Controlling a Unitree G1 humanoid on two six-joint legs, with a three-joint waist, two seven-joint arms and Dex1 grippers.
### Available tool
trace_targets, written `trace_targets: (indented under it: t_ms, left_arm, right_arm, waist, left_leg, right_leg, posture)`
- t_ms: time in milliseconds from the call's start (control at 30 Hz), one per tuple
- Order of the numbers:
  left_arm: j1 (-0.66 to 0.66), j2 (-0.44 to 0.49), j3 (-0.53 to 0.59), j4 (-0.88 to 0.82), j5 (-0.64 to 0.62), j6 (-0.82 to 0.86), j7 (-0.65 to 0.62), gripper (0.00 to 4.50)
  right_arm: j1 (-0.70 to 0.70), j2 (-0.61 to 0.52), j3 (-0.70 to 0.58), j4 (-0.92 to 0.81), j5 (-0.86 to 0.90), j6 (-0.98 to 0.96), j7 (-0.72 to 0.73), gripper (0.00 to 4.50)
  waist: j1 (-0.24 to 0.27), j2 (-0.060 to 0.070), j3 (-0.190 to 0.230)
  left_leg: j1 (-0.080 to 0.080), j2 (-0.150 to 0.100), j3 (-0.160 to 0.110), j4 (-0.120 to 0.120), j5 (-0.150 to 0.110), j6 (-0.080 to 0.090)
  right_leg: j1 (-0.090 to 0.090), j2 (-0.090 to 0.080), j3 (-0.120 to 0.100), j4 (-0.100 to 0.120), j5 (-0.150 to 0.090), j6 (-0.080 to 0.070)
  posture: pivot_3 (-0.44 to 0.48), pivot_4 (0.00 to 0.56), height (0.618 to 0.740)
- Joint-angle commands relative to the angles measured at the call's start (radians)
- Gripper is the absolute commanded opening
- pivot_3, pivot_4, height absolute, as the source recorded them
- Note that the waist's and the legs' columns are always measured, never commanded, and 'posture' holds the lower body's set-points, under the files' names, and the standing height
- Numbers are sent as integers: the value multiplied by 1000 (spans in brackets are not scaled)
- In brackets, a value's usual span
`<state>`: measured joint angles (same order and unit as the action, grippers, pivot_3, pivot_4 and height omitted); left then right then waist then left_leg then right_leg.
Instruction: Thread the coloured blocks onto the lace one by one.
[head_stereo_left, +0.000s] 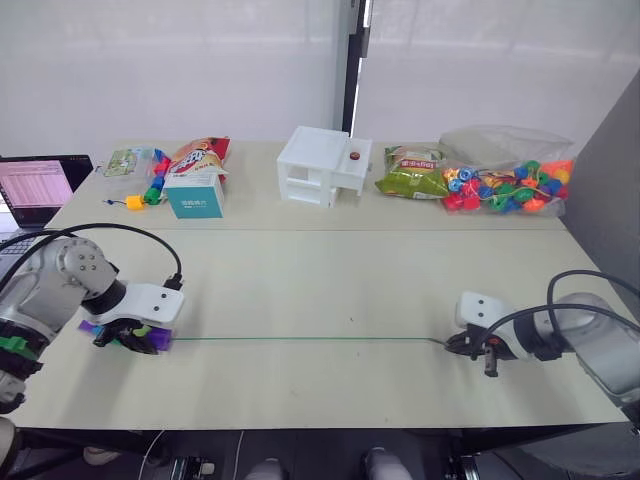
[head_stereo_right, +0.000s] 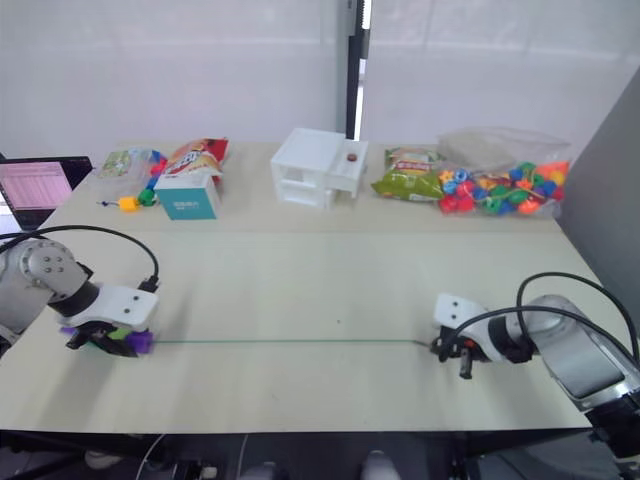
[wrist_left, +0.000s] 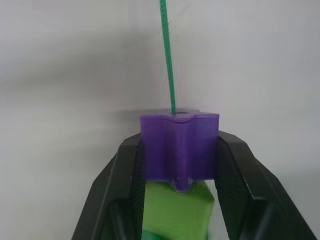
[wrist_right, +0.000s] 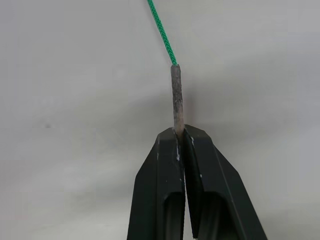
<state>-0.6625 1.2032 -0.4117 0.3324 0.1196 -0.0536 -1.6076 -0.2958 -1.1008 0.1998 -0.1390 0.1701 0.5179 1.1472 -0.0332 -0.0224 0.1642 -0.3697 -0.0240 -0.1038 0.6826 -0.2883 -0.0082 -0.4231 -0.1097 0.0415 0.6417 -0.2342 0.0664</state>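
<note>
Right gripper: our right gripper (wrist_right: 181, 134) is pinching the lace's silvery tip (wrist_right: 176, 97) between fingers pressed fully together, low over the table (head_stereo_left: 330, 280) at its near right.
Left gripper: our left gripper (wrist_left: 180, 165) is clamping a purple block (wrist_left: 179, 148) at the near left of the table, with a light green block (wrist_left: 175, 212) sitting just behind it between the fingers.
Lace: the lace (head_stereo_left: 300, 338) is running nearly straight across the near part of the table, from the purple block to the pinched tip, so the blocks we can see are already on the cord.
Doing it well: we are judging that the pull should stay in line with the cord, with the blocks held steady so they slide toward the far end without jamming, and with the tip never slipping from the pinch.
Left wrist view: it is showing us the lace entering the top of the purple block, and 2 block colours; the head views are giving only a purple, green and blue cluster.
Head views: they are showing us both arms at once, plus the bead bag (head_stereo_left: 508, 185) and white box (head_stereo_left: 322, 165) far back.
</note>
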Motion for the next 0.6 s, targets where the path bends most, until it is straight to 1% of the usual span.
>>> trace_targets:
  t_ms: [33, 100, 300, 400, 533, 600]
  left_arm:
    - [-9, 45, 21, 11, 26, -13, -7, 1386]
    - [-12, 40, 25, 31, 41, -29, -7, 1386]
    - [-6, -13, 31, 78, 65, -60, 42, 1386]
    - [-4, -46, 45, 95, 57, -66, 67, 1386]
    - [5, -66, 63, 83, 42, -44, 60, 1386]
    - [20, -61, 65, 66, 43, -31, 45, 1386]
  right_arm:
    - [24, -15, -22, 18, -23, -2, -1, 0]
    - [19, -5, -18, 13, -23, 3, -1, 0]
    - [-9, 29, -2, 10, -28, -10, 4, 0]
    - [-18, 45, 6, -1, -34, -11, 0, 0]
    - [-29, 68, 9, -10, -41, -11, -6, 0]
    - [-39, 86, 17, -7, -56, -11, -12, 0]
  waist:
    - [1, 0, 0]
    - [0, 0, 0]
    - [-7, 0, 0]
    - [-10, 0, 0]
    - [-11, 0, 0]
    - [-13, 0, 0]
  left_leg:
    - [0, 0, 0, 0, 0, 0]
    - [0, 0, 0, 0, 0, 0]
    - [0, 0, 0, 0, 0, 0]
    - [0, 0, 0, 0, 0, 0]
    - [1, 1, 0, 0, 0, 0]
    - [1, 1, 0, 0, 0, 0]
  right_leg:
    - [0, 0, 0, 0, 0, 0]
    - [0, 0, 0, 0, 0, 0]
    - [0, 0, 0, 0, 0, 0]
    - [-1, 0, 0, 0, 0, 0]
    - [0, 1, 0, 0, 0, 0]
    - [0, 1, 0, 0, 0, 0]
  posture:
    - [0, 150, 740]
    - [0, 150, 740]
    - [0, 150, 740]
    - [0, 150, 740]
    - [0, 150, 740]
    - [0, 150, 740]
